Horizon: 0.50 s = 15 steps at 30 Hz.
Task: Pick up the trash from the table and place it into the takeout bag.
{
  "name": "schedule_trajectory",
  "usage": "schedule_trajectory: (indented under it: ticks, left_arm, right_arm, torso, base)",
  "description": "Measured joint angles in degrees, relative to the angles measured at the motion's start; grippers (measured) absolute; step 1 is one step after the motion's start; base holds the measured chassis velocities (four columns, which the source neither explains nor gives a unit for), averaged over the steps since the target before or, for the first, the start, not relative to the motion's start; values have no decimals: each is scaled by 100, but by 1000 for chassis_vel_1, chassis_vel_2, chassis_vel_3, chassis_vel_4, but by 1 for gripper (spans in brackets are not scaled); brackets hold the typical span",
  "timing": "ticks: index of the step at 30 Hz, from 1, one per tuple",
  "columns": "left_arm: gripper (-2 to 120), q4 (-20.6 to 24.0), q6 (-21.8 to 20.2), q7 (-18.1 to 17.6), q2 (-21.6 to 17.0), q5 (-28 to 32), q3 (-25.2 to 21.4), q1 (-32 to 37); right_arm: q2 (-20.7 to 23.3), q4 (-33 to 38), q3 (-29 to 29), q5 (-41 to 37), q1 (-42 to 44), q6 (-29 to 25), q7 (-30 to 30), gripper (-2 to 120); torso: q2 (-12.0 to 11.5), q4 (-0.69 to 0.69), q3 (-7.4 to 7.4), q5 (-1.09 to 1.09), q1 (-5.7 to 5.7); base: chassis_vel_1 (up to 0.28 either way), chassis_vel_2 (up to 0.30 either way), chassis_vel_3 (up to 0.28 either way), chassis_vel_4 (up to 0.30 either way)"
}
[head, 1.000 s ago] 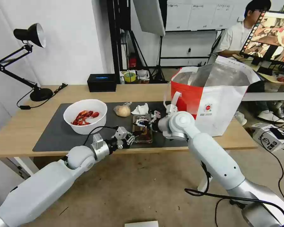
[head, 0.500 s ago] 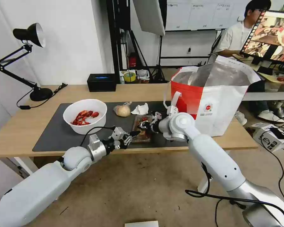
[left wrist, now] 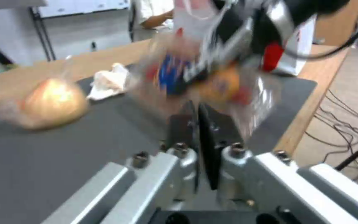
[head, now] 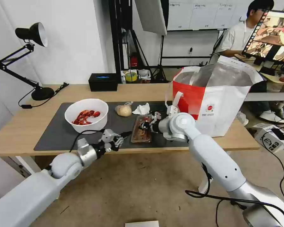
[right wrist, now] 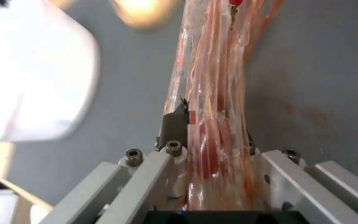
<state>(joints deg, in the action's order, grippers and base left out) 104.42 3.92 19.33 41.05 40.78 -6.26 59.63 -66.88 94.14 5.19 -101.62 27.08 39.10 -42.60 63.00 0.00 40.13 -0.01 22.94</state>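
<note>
My right gripper [head: 144, 125] is shut on the clear plastic tray [head: 140, 133] with red bits, holding it tilted over the dark grey mat [head: 53, 134]. In the right wrist view the tray [right wrist: 212, 77] runs edge-on between the fingers [right wrist: 174, 124]. My left gripper [head: 125, 135] hovers at the table's near edge, left of the tray, shut and holding nothing [left wrist: 197, 118]. The white bowl [head: 86, 115] with red scraps, the bagged beige lump [head: 124, 110] and the crumpled tissue [head: 142, 109] lie on the mat. The red-and-white takeout bag [head: 217, 97] stands open at the right.
A black box [head: 103, 82] with a blue mark and a black desk lamp [head: 38, 91] stand at the back of the wooden table [head: 19, 126]. The bag's white strap [head: 176, 97] hangs close behind my right wrist. Cables lie on the floor at the right.
My left gripper has drawn back to the left, away from the tray's near end. My right gripper has closed on the tray.
</note>
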Motion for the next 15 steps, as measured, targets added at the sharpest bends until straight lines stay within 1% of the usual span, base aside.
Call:
schedule_trajectory:
  ticks: [1, 3, 4, 5, 6, 7, 10, 11, 12, 13, 14, 15]
  left_arm:
    - [20, 56, 42, -49, -1, 39, -144, 184]
    - [22, 75, 59, -65, 0, 48, -189, 242]
    - [30, 144, 125, -122, 41, 66, -382, 495]
    - [30, 144, 125, -122, 41, 66, -382, 495]
    - [36, 195, 160, -159, 109, 65, -563, 736]
    - [36, 195, 160, -159, 109, 65, -563, 736]
    - [50, 280, 201, -185, 230, 6, -868, 1163]
    - [50, 280, 201, -185, 230, 6, -868, 1163]
    - [58, 337, 224, -189, 289, -43, -1036, 1407]
    - [63, 371, 239, -190, 336, -73, -1149, 1550]
    - [63, 371, 239, -190, 336, -73, -1149, 1550]
    - [69, 395, 268, -189, 383, -101, -1267, 1689]
  right_arm:
    - [48, 119, -74, 14, 12, -38, 112, 7]
    - [65, 157, -95, 17, 15, -51, 154, 7]
    - [132, 315, -195, 42, 24, -107, 313, 7]
    - [132, 315, -195, 42, 24, -107, 313, 7]
    - [187, 443, -298, 69, 30, -168, 459, 7]
    - [187, 443, -298, 69, 30, -168, 459, 7]
    - [285, 714, -523, 105, 34, -332, 723, 6]
    - [285, 714, -523, 105, 34, -332, 723, 6]
    - [359, 893, -648, 101, 11, -484, 786, 6]
    - [416, 1003, -744, 90, -26, -571, 826, 6]
    - [416, 1003, -744, 90, -26, -571, 826, 6]
    - [480, 1095, -839, 55, -81, -679, 857, 6]
  torso:
    - [0, 0, -1, -1, -1]
    - [0, 0, -1, 0, -1]
    - [1, -1, -1, 1, -1]
    - [1, -1, -1, 1, -1]
    - [1, -1, -2, 0, -1]
    - [1, -1, -2, 0, -1]
    - [1, -1, -2, 0, -1]
    - [1, -1, -2, 0, -1]
    - [1, -1, -2, 1, -1]
    - [2, 0, -2, 1, -2]
    - [2, 0, -2, 1, -2]
    - [2, -1, -2, 2, -2]
  base:
    - [0, 0, 0, 0]
    - [0, 0, 0, 0]
    - [0, 0, 0, 0]
    - [0, 0, 0, 0]
    - [0, 0, 0, 0]
    - [0, 0, 0, 0]
    - [0, 0, 0, 0]
    - [0, 0, 0, 0]
    - [0, 0, 0, 0]
    - [0, 0, 0, 0]
    - [0, 0, 0, 0]
    - [0, 0, 0, 0]
